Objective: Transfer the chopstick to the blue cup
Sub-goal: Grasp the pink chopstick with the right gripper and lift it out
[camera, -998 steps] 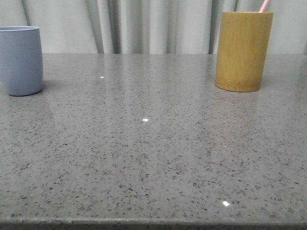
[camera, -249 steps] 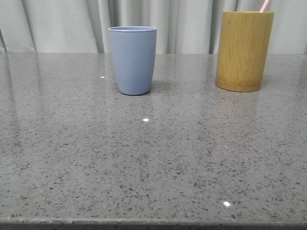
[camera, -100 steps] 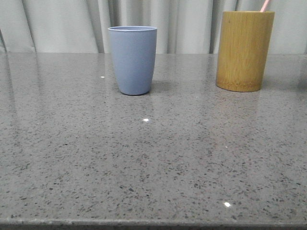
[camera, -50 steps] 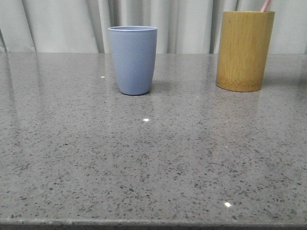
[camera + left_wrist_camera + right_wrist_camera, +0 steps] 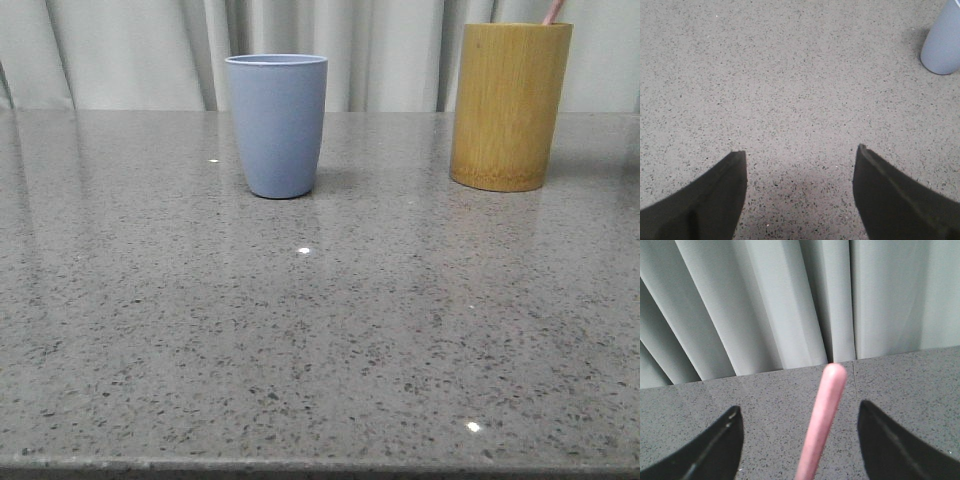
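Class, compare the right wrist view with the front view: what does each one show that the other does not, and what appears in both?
Right wrist view: the right gripper, open, its dark fingers either side of the chopstick.

Front view: the blue cup and the bamboo cup, both upright and apart on the table.

Both: the pink chopstick, the speckled grey table and the pale curtain behind.

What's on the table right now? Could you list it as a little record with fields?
table: grey speckled stone
blue cup: upright, mid-back of the table, seems empty
bamboo holder: upright, to the right of the blue cup
chopstick: pink tip sticking out of the bamboo holder
left gripper: jaws open above bare table, blue cup off to one side
right gripper: jaws open either side of the chopstick, not closed on it
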Tool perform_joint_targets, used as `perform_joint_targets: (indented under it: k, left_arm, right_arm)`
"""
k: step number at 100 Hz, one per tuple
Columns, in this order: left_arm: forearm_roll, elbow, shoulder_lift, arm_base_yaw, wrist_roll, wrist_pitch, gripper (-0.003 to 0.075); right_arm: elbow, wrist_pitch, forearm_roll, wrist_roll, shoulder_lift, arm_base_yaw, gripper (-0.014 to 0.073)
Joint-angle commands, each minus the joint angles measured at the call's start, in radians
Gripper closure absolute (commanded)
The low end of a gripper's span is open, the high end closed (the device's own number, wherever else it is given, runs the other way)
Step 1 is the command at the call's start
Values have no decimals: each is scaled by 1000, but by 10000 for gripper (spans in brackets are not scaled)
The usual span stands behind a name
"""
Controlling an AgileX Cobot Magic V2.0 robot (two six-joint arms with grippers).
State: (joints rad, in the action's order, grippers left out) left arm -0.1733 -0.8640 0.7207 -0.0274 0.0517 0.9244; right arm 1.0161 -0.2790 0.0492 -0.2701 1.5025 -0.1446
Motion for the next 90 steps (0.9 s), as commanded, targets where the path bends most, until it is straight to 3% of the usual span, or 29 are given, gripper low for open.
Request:
perform_joint_targets:
  k: [1,22,43,71,90]
  left_arm:
    - [-11,-23,-3,3,-6,-65,272]
    - [-11,-23,-3,3,-6,-59,272]
    - [-11,-23,-3,3,-6,-44,272]
    - [-11,-23,-3,3,-6,-28,272]
    - [-11,-23,-3,3,-6,-30,272]
  right_arm:
    - [34,-98,0,0,-37,3,201]
    - [34,-99,0,0,-37,3,399]
    - [34,-136,0,0,-37,3,531]
    - [34,-160,0,0,-46,3,657]
    - [39,-180,-1,0,-104,3,662]
